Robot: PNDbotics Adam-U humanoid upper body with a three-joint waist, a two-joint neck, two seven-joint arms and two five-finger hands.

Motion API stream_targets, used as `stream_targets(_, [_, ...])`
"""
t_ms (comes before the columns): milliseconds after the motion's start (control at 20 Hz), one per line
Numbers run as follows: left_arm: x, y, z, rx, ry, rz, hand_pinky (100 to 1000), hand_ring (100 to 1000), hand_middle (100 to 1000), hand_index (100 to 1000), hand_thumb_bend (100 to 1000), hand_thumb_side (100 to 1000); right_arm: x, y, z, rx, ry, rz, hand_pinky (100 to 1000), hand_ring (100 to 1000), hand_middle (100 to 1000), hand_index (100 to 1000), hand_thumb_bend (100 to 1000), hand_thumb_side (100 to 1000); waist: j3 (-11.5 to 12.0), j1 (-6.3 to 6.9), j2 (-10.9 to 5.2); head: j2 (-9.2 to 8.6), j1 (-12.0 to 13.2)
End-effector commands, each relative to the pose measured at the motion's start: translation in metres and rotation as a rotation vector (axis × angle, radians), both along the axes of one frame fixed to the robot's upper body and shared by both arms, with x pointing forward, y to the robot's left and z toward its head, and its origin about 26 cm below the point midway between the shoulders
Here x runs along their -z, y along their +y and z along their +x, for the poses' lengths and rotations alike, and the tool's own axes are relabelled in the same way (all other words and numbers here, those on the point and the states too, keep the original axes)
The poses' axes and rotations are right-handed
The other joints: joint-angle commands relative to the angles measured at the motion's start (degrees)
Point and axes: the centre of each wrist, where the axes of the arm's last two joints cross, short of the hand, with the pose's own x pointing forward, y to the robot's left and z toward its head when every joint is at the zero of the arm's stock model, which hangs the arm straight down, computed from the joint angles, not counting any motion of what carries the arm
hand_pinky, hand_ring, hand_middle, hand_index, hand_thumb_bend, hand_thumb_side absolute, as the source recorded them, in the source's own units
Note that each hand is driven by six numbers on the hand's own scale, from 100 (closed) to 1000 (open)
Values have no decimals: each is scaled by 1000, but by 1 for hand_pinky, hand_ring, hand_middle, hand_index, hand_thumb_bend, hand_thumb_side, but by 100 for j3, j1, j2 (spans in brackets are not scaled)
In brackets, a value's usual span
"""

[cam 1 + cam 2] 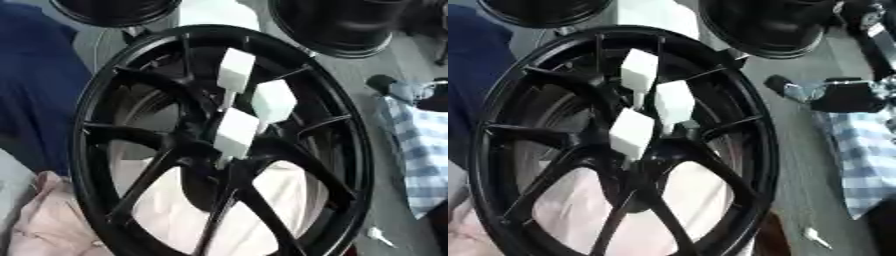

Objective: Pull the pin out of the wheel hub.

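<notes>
- Plainly, the pull has not begun: three white block-headed pins stand in the centre of the black wheel hub (219,145), which fills the middle of the frame, tilted, with its spokes fanning out from the boss.
- The upper pin (235,70) sits toward the top of the hub centre, the right pin (274,100) just beside it to the right, and the lower pin (235,133) closest to the boss; each has a thin white stem running down into the hub.
- In both eye views one robot part shows: the right hand (846,97), a dark mass with silver bits at the right edge of the frame, well apart from the pins. I cannot tell whether its fingers are spread or curled. The left hand shows in neither view.
- Judging from this, the step in hand is the approach. The next move calls for bringing a hand over the rim to one white head, closing fingers and thumb on the block, and drawing it out along its stem rather than sideways, since the spokes crowd close.
- A small white piece (380,236) lies on the grey floor (385,60) at lower right; it may be a pin already out, but I cannot be sure.
- Around the wheel: pale pink cloth (52,215) at lower left and behind the spokes, dark blue fabric (39,85) at left, a blue checked cloth (420,150) at right, and other black rims (341,25) along the top edge.
</notes>
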Motion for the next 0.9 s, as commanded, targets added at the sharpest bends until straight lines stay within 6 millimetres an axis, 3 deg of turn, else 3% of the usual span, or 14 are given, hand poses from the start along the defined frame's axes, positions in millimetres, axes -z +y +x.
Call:
stream_targets(50, [-10,5,-3,-18,-24,30,736,644,579,713,100,781,-21,5,-5,-13,-26,-192,865,790,646,753,604,194,17,25,-135,-45,-48])
stream_targets(550, [-15,-1,0,16,-38,34,736,645,579,713,100,781,-75,7,-19,-116,4,-485,868,792,659,758,604,195,254,27,-52,-172,-347])
stream_targets(900, [-17,-4,1,36,-41,37,737,645,580,713,100,780,-89,13,-22,-209,67,-532,865,788,651,754,604,192,405,-24,-50,-238,-533])
